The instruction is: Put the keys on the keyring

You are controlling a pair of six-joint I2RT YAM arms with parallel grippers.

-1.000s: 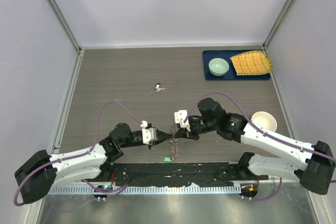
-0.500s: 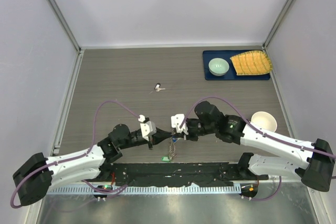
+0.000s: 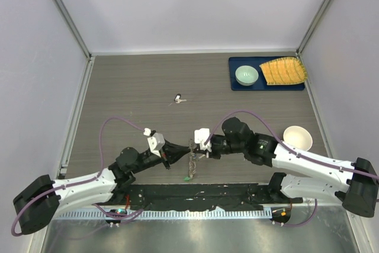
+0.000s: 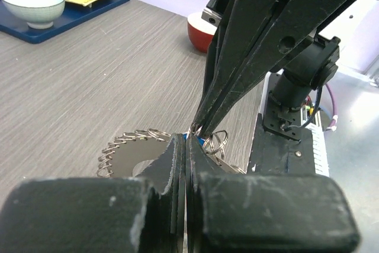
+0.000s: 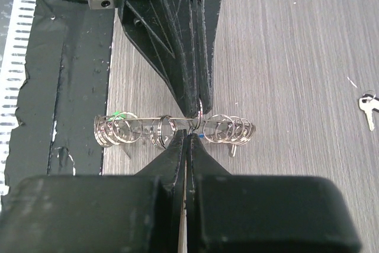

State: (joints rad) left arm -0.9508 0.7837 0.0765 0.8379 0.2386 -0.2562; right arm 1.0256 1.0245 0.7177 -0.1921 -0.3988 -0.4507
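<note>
The keyring [image 3: 191,165] stands on edge between my two grippers, its wire strung with small metal rings [image 5: 228,127]. A green key [image 3: 187,178] hangs at its near end, seen too as a green glint [image 5: 118,114]. My left gripper [image 3: 187,156] is shut on one small ring of the keyring [image 4: 127,143]. From the other side my right gripper [image 5: 189,135] meets it tip to tip, shut where a sliver of the blue key [image 5: 203,136] peeks out. The left gripper [image 4: 185,140] has its tips against that blue sliver [image 4: 190,135].
A loose small key [image 3: 177,99] lies alone mid-table, also visible as a small key [image 5: 368,106]. A white bowl with a red outside [image 3: 297,137] sits at the right. The blue tray [image 3: 237,84] at the back right carries a green bowl [image 3: 246,75] and a yellow item [image 3: 284,70].
The left gripper has shifted a little left and back and the right has barely moved, with the keyring between them. The left wrist has swung back and left, and the keyring now stands more edge-on.
</note>
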